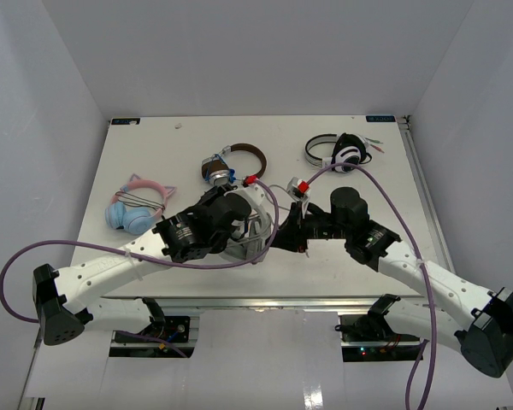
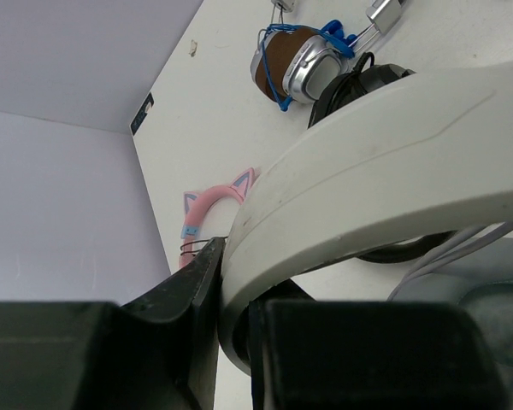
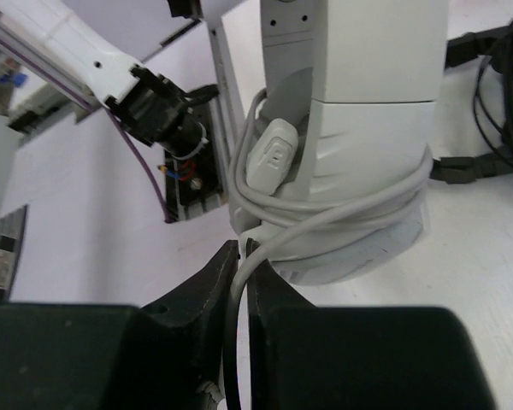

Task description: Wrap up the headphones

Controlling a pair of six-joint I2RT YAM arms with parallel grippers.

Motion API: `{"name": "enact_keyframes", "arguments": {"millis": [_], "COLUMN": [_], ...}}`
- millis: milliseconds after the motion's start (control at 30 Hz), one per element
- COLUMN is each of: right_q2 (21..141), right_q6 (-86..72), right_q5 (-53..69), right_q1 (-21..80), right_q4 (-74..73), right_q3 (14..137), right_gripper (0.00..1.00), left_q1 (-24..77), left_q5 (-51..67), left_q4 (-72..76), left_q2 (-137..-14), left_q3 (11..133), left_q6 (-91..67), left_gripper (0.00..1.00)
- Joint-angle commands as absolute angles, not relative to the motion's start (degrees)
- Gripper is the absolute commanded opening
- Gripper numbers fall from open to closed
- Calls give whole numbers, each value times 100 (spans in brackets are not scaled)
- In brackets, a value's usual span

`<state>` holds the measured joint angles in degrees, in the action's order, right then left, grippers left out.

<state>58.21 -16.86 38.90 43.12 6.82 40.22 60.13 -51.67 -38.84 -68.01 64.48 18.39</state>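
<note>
The large white and grey headphones (image 1: 256,229) are held at the table's middle, between the two arms. My left gripper (image 1: 237,232) is shut on their wide white band (image 2: 385,154). The thin grey cable (image 3: 325,213) is looped several times round the white body just above a grey ear cup (image 3: 359,252), with its inline remote (image 3: 274,158) lying against the body. My right gripper (image 3: 244,256) is shut on the cable's free length, right below the coils; in the top view it (image 1: 284,232) sits just right of the headphones.
A brown and silver pair (image 1: 231,162) lies at the back middle, a white pair with black cups (image 1: 342,154) at the back right, and a pink and blue cat-ear pair (image 1: 135,205) at the left. The table's front edge (image 1: 265,299) runs near the arm bases.
</note>
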Motion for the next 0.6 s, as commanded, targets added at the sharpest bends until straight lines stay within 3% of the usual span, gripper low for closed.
{"name": "enact_keyframes", "arguments": {"millis": [0, 300, 567], "right_q2": [5970, 6120, 6267], "right_q6": [-2363, -2856, -2889], "right_q5": [4557, 4383, 3742], "right_q1": [4338, 4452, 4745], "right_q4": [2108, 3015, 3093], "right_q3": [3810, 3529, 3549], "right_gripper": [14, 21, 22], "left_q1": [5977, 5975, 5865], "left_q5": [-5715, -6461, -6010], "left_q4": [-3870, -4330, -5181], "left_q2": [-6780, -7264, -7670], "left_q3": [6844, 7116, 7920], "left_q6": [1105, -140, -1342], "left_gripper": [0, 0, 0]}}
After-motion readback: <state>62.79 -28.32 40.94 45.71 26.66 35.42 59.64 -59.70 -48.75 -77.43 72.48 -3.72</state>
